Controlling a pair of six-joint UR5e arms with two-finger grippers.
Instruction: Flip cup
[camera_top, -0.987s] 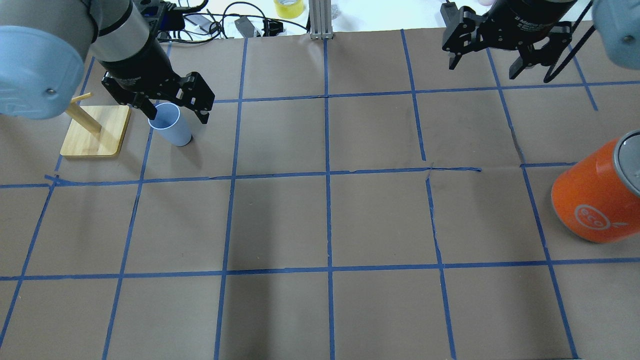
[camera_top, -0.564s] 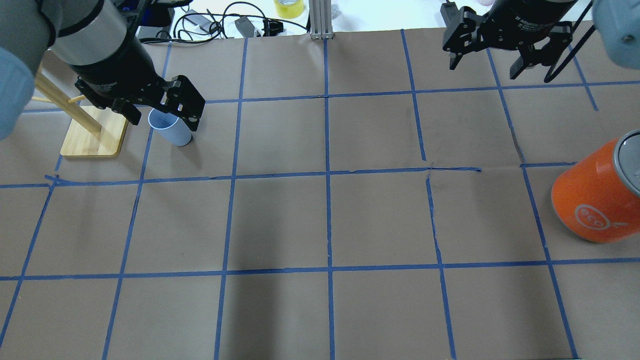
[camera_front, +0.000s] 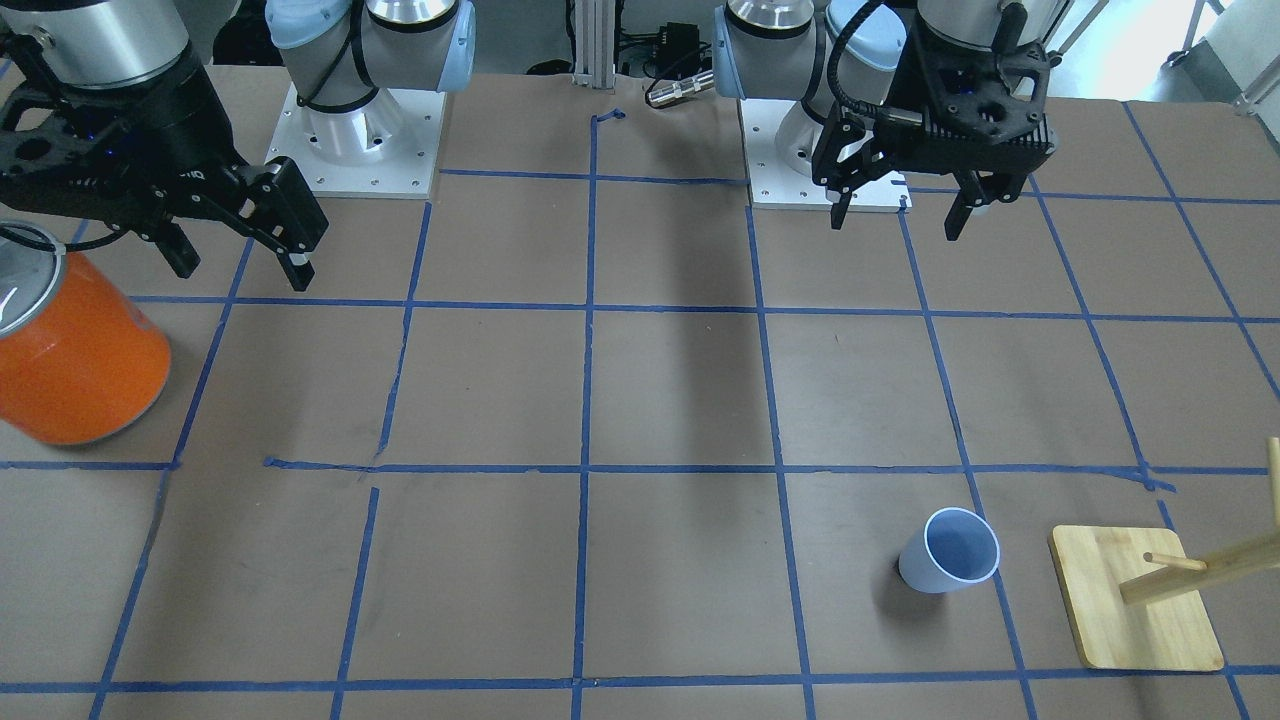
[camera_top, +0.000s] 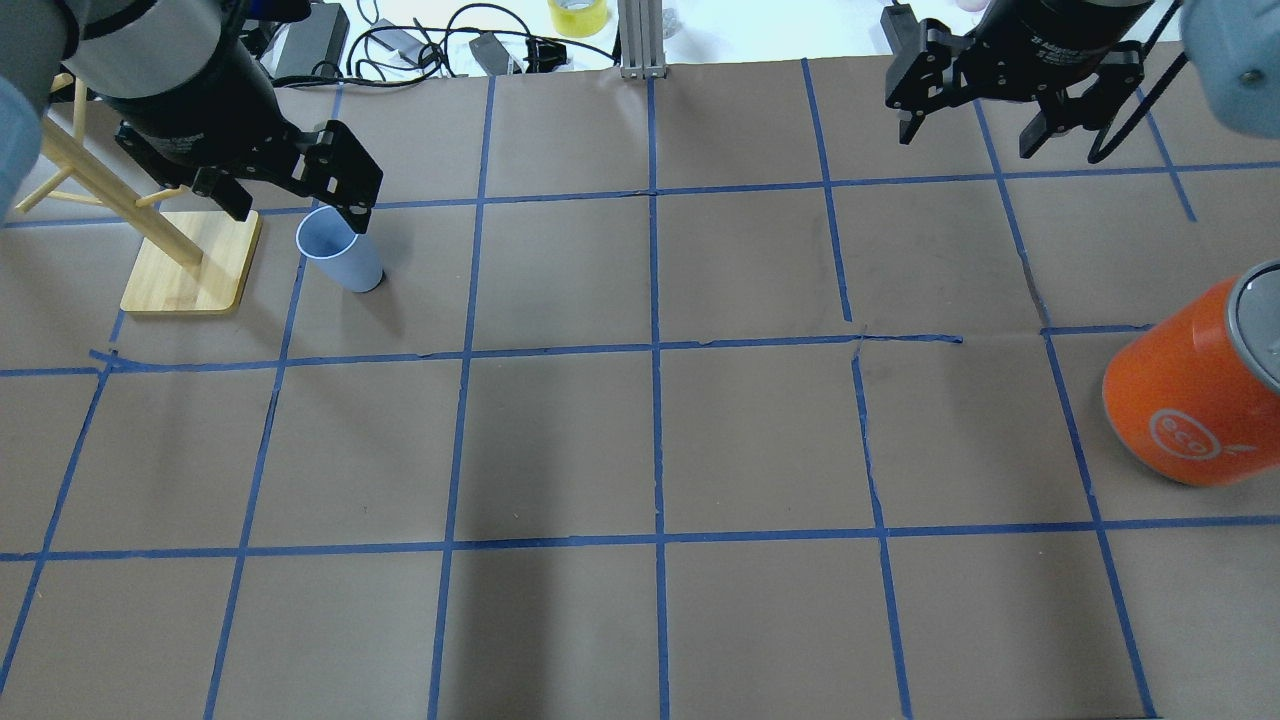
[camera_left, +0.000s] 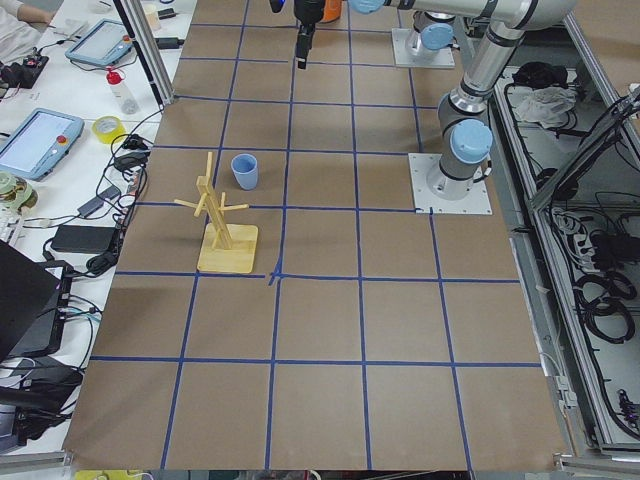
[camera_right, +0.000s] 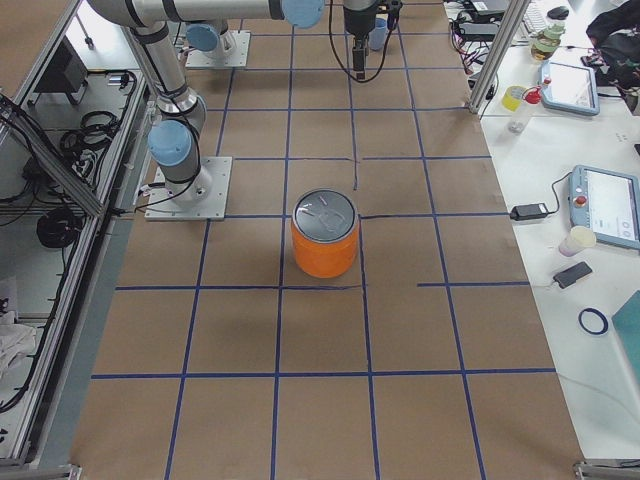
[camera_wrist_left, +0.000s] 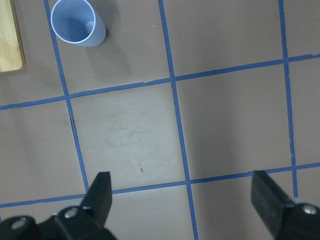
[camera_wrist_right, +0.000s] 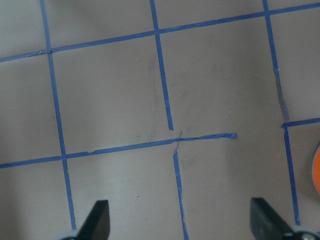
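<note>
The pale blue cup (camera_top: 340, 255) stands upright, mouth up, on the brown table paper at the far left, beside the wooden stand. It also shows in the front view (camera_front: 950, 552), the left side view (camera_left: 244, 171) and the top left of the left wrist view (camera_wrist_left: 75, 22). My left gripper (camera_top: 297, 208) is open and empty, raised well above the cup and apart from it (camera_front: 897, 220) (camera_wrist_left: 184, 200). My right gripper (camera_top: 968, 138) is open and empty, high over the far right of the table (camera_front: 240, 270) (camera_wrist_right: 181, 222).
A wooden peg stand (camera_top: 190, 265) on a square base sits just left of the cup (camera_front: 1130, 600). A large orange container with a silver rim (camera_top: 1190, 390) stands at the right edge (camera_front: 75, 350). Cables and a yellow tape roll (camera_top: 577, 15) lie beyond the far edge.
My left gripper, which hovered well above the cup, has risen and drawn back off it, still open. The cup stays upright in place. The right arm has not moved.
</note>
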